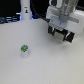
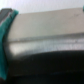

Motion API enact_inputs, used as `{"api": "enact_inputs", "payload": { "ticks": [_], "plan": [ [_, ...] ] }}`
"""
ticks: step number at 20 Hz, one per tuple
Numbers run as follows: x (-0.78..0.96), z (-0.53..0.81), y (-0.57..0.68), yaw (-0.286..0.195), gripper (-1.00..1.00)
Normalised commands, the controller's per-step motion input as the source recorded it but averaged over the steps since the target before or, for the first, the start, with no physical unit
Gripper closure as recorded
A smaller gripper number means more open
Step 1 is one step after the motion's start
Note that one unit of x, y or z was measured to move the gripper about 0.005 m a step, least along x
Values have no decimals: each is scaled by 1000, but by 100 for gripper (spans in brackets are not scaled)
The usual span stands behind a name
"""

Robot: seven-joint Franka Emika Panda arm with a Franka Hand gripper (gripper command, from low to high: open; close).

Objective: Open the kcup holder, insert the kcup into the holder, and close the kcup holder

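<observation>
Nothing of the task looks done. Kcup [image 1: 24, 50] standing upright and alone on the white tabletop [image 1: 45, 65], green top up, toward the exterior view's left and well apart from the arm. Not yet picked up, not touched by anything.

Tool [image 1: 61, 36] hanging above the tabletop at the exterior view's upper right, dark fingers pointing down with some gap between them, so probably parted, but too blurred to say how wide. Nothing visible between the fingers; apparently empty.

Kcup holder not clearly found in either picture. Only dark shapes along the far edge in the exterior view, behind a tall white cylinder [image 1: 24, 11], too small and dim to name. So impossible to tell whether any drawer is open or closed. By judgement all three steps left: opening the holder, putting the kcup in, closing again.

Wrist view very blurred and hard to read. A wide grey surface with a soft shine across the middle, a dark band under it, and a teal strip [image 2: 7, 25] at one side, possibly part of the tool or its padding, but not sure. No kcup seen there, no fingertips clearly seen. Upper part of the arm cut off by the edge of the exterior view.
</observation>
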Motion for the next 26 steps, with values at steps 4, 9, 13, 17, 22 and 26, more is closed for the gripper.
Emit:
{"api": "enact_inputs", "payload": {
  "ticks": [4,9,13,17,22,26],
  "plan": [
    [904,78,-415,-93,100],
    [706,104,-324,-87,-100],
    [193,249,-69,-93,-100],
    [193,424,-196,-176,-100],
    [171,443,-361,-227,-100],
    [15,375,-422,-274,-100]
  ]
}}
